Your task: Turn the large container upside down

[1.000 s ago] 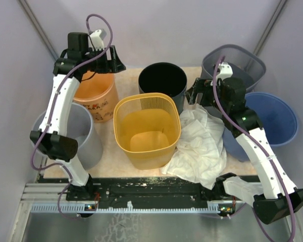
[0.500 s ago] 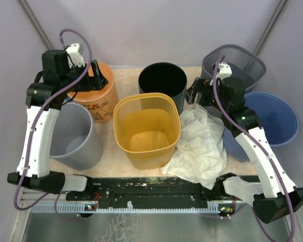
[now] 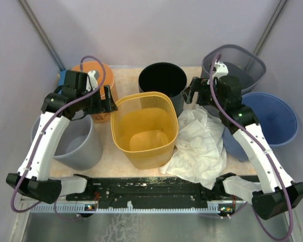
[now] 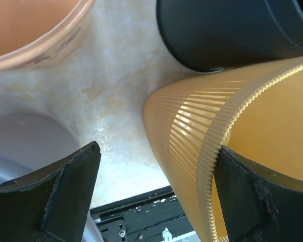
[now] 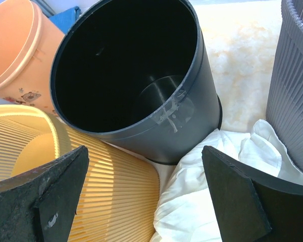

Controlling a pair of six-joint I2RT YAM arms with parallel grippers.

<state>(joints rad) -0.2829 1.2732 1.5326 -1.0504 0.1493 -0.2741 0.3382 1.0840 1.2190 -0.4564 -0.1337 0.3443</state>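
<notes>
The large yellow ribbed basket [image 3: 146,128] stands upright and empty at the table's middle. My left gripper [image 3: 110,103] is open and straddles its left rim. In the left wrist view the rim [image 4: 217,166] runs between the jaws, with one finger [image 4: 257,201] inside the basket [image 4: 192,131] and the other [image 4: 45,196] outside; contact is not clear. My right gripper [image 3: 192,93] is open and empty, hovering between the black bin and the white cloth. In the right wrist view [image 5: 146,196] it sits just to the right of the basket.
A black bin [image 3: 162,80] stands behind the basket. An orange bucket [image 3: 93,70] and a grey bin [image 3: 73,136] are on the left. A mesh bin [image 3: 237,63] and a blue bin [image 3: 275,118] are on the right. A crumpled white cloth [image 3: 199,143] lies against the basket's right side.
My left arm swung down from over the orange bucket to the yellow basket's left rim. The basket has shifted slightly left. The right arm has barely moved.
</notes>
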